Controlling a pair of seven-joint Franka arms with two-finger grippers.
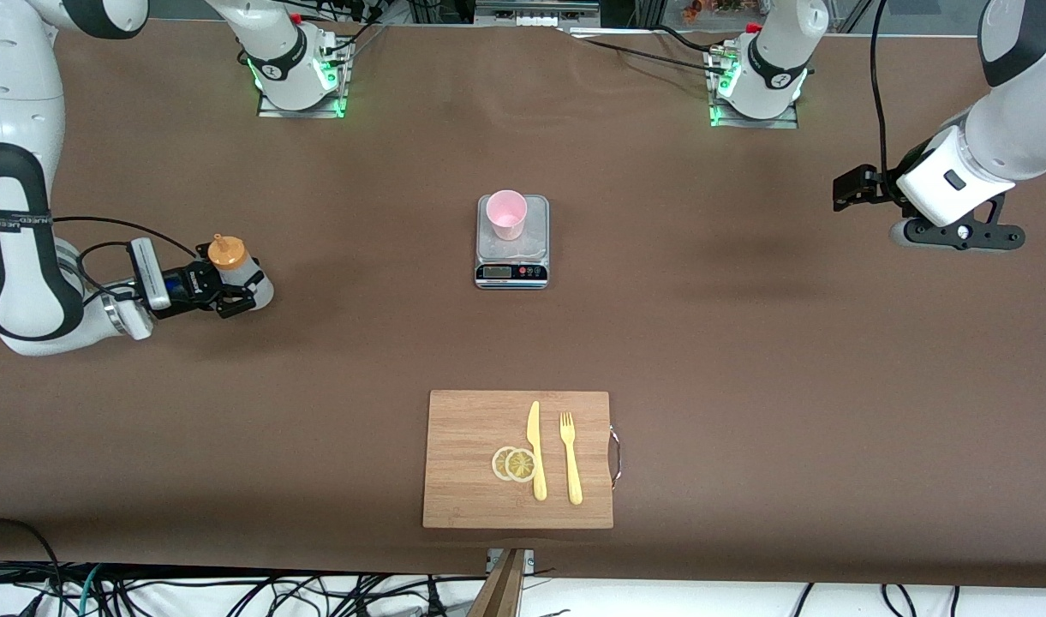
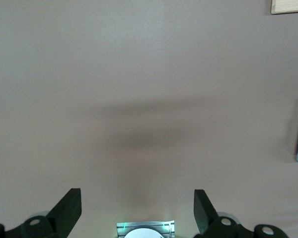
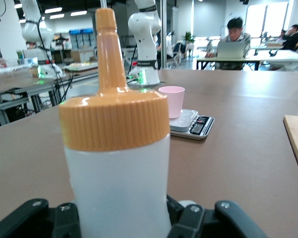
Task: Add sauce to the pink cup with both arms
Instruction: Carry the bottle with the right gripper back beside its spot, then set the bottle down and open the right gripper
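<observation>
We have the sauce bottle (image 1: 236, 267) clamped upright in the right gripper (image 1: 223, 296), low at the right arm's end of the table, fingers closed on its whitish body below the orange cap (image 3: 114, 116). The pink cup (image 1: 506, 214) stands on the scale (image 1: 511, 257) at mid-table — well apart from the bottle, roughly at two o'clock from it in the front view. The left gripper (image 1: 848, 190) hangs with its jaws wide apart and nothing in them, over bare table at the left arm's end; that arm waits. A cutting board (image 1: 471, 506) with a knife (image 1: 535, 450), a fork (image 1: 570, 458) and lemon slices (image 1: 514, 464) lies nearer the front camera than the scale.

The step in hand looks like setting the bottle back down at the right arm's end of the table. We should keep it upright on the way down, stop with its base on the table, then open the fingers. The cup is light, so a bump could knock it off the scale. We judge the left gripper could steady the cup.
</observation>
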